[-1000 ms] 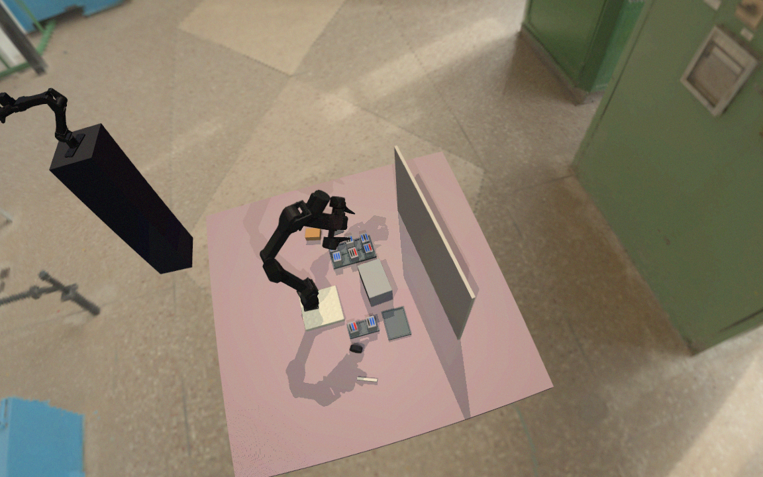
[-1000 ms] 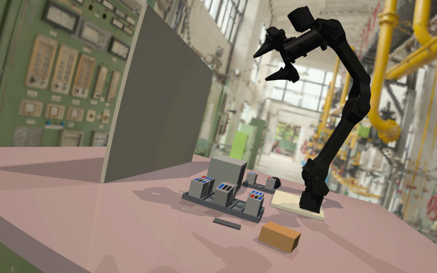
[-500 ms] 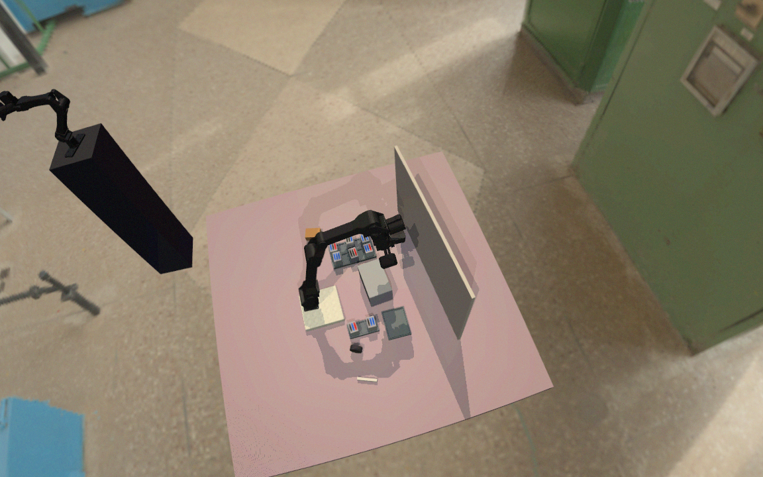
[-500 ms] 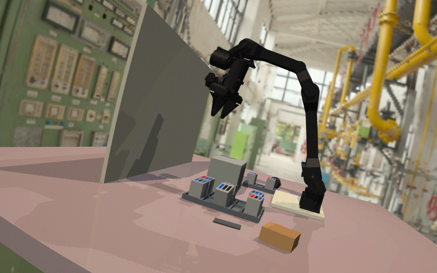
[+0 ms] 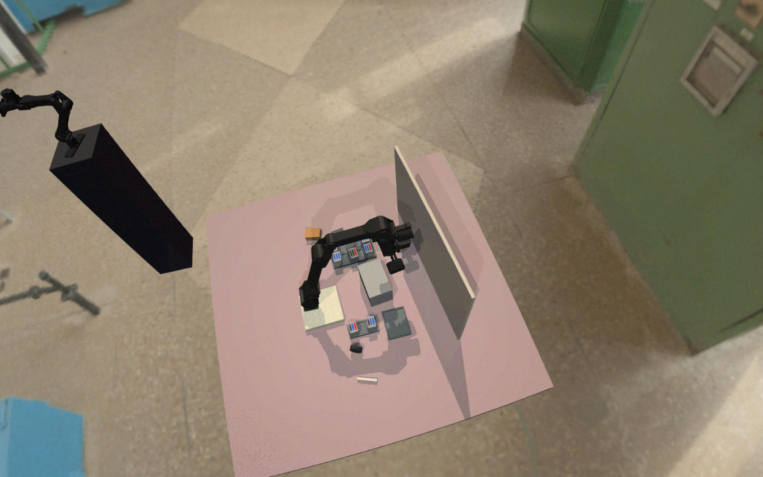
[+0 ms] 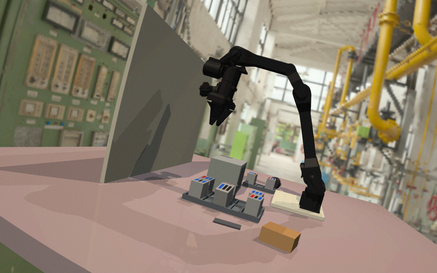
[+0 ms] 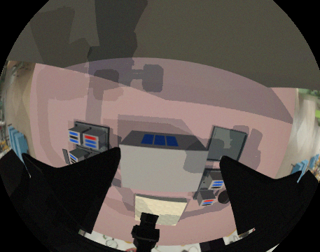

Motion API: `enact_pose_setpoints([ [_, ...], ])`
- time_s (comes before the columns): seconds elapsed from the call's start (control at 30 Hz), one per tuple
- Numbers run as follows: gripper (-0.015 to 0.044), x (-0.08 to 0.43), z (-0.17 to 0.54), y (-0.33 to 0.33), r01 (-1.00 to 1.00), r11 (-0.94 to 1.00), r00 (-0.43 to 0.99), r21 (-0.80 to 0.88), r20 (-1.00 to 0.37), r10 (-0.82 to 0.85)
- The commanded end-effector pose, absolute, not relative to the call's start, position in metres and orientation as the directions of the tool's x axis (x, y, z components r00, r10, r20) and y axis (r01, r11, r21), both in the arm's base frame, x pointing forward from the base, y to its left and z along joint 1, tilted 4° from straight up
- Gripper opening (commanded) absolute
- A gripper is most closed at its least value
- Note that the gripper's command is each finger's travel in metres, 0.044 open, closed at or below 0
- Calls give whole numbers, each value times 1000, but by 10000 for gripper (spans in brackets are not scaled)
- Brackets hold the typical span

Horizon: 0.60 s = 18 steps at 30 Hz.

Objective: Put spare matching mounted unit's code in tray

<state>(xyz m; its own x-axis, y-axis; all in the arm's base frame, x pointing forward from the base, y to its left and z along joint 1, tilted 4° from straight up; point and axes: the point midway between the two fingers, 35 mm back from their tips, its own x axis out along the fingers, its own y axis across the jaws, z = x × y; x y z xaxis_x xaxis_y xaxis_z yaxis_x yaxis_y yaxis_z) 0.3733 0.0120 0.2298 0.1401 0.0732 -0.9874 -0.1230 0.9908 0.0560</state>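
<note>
My gripper (image 5: 395, 261) (image 6: 219, 116) (image 7: 173, 158) is open and empty. It hangs high between the grey wall panel (image 5: 432, 237) (image 6: 155, 98) and the mounted unit (image 5: 374, 281) (image 6: 227, 171) (image 7: 155, 173), a grey box. In the wrist view the unit's dark back strip (image 7: 160, 139) shows blue marks. A rack (image 5: 348, 255) (image 6: 220, 206) holds six grey spares with blue and red marks; three show in the wrist view (image 7: 89, 137). A second rack (image 5: 363, 324) (image 6: 259, 185) (image 7: 213, 187) holds two spares. The dark square tray (image 5: 397, 322) (image 7: 227, 143) lies beside that rack.
The arm's base stands on a cream plate (image 5: 328, 308) (image 6: 288, 203) (image 7: 160, 207). An orange block (image 5: 312, 232) (image 6: 279, 236) and a dark flat bar (image 6: 227, 223) lie near the six-spare rack. A small black object (image 5: 356, 348) and a cream bar (image 5: 366, 379) lie past the second rack.
</note>
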Motion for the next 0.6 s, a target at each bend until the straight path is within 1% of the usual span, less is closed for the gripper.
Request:
enact_pose_setpoints([
  [0.0,440,373,228,12,-129,990,133,60,-988,78],
  [0.17,440,373,228,12,-129,990,133,60,-988,78],
  [0.23,440,368,228,23,-180,982,128,55,-989,79],
  [0.3,440,351,226,49,-319,947,115,41,-990,82],
  [0.4,440,317,220,88,-535,845,95,21,-992,84],
  [0.57,440,253,206,134,-827,562,63,-2,-994,88],
])
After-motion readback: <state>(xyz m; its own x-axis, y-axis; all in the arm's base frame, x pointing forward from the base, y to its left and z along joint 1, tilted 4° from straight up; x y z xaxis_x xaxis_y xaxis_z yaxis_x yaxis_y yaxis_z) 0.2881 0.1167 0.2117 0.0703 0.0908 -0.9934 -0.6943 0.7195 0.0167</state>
